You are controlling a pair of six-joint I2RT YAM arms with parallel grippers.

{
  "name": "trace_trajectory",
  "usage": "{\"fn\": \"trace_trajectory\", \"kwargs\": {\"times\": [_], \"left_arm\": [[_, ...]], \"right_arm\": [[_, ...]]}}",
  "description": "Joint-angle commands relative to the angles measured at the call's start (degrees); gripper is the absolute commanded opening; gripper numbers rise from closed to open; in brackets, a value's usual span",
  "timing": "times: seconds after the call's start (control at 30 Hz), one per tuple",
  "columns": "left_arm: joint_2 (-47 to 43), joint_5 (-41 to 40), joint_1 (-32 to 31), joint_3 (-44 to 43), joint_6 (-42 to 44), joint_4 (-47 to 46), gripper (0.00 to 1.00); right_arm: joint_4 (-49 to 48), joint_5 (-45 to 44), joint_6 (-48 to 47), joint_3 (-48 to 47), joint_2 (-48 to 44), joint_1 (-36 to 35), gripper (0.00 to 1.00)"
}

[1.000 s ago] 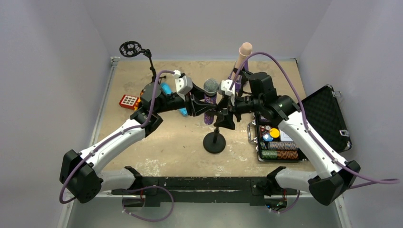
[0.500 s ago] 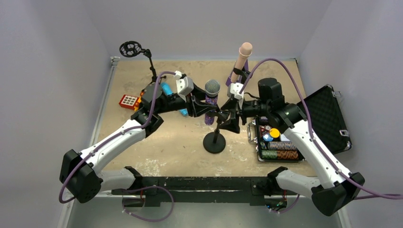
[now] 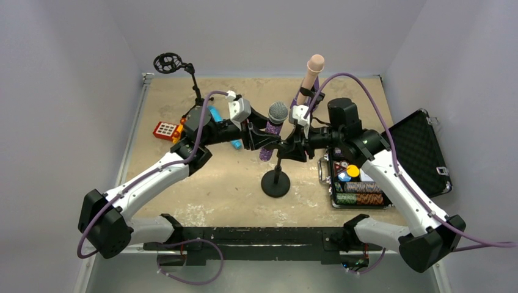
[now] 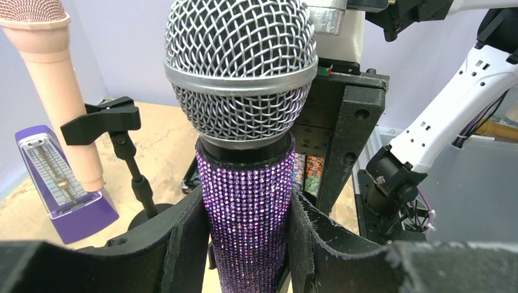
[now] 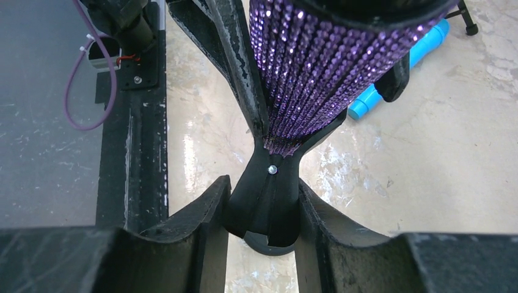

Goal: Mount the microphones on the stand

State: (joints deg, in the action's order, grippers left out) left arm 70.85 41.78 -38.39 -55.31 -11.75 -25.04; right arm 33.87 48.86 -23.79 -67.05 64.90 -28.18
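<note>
My left gripper (image 4: 247,210) is shut on the glittery purple microphone (image 4: 244,183), whose grey mesh head (image 3: 278,112) points up and to the right. Its lower end sits between the arms of the black clip (image 5: 266,207) on the middle stand (image 3: 275,182). My right gripper (image 5: 262,204) is shut on that clip's tail, both fingers touching it. The pale pink microphone (image 3: 313,70) stands upright in a stand at the back. The sky-blue microphone (image 5: 400,67) lies on the table beyond the left gripper (image 3: 267,141), partly hidden by it.
A purple metronome (image 4: 61,183) stands beside the pink microphone. Another stand with a round black head (image 3: 166,61) is at the back left. A red toy (image 3: 165,130) lies at the left. An open black case (image 3: 421,152) with poker chips sits beneath the right arm.
My right gripper was already wide open and closed on the stand's clip. The left gripper tilted the purple microphone and shifted it slightly right, toward the clip.
</note>
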Motion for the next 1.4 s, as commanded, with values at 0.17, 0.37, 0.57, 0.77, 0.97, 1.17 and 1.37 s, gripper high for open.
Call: {"fn": "trace_trajectory", "kwargs": {"times": [0.17, 0.37, 0.57, 0.77, 0.97, 1.17, 1.37], "left_arm": [[-1.21, -0.40, -1.70, -0.83, -1.39, -3.42, 0.02], [-3.57, -3.61, -1.70, 0.78, -1.26, -2.66, 0.33], [-7.29, -9.21, -1.63, 0.61, 0.71, 1.37, 0.68], [-12.69, -14.88, -0.93, 0.10, 4.93, 8.47, 0.85], [-23.33, -25.31, -0.55, 5.43, 2.65, 17.46, 0.99], [-37.98, -28.36, -0.46, 16.87, -9.53, 22.53, 0.99], [-45.80, -23.99, -0.83, 29.90, -15.06, 20.85, 0.99]], "right_arm": [[-1.22, 5.96, -0.03, -0.63, -2.92, 1.05, 0.81], [-1.00, 10.25, -0.10, 0.07, -6.23, 5.23, 0.89], [-0.29, 14.26, -2.00, 2.73, -10.81, 10.20, 0.92], [2.62, 18.95, -7.18, 5.98, -15.06, 14.48, 0.96], [4.26, 20.72, -11.04, 10.98, -19.85, 18.68, 0.99], [2.27, 17.75, -10.24, 19.16, -25.66, 21.89, 0.99], [5.06, 16.61, -13.98, 25.01, -26.33, 24.13, 0.99]]}}
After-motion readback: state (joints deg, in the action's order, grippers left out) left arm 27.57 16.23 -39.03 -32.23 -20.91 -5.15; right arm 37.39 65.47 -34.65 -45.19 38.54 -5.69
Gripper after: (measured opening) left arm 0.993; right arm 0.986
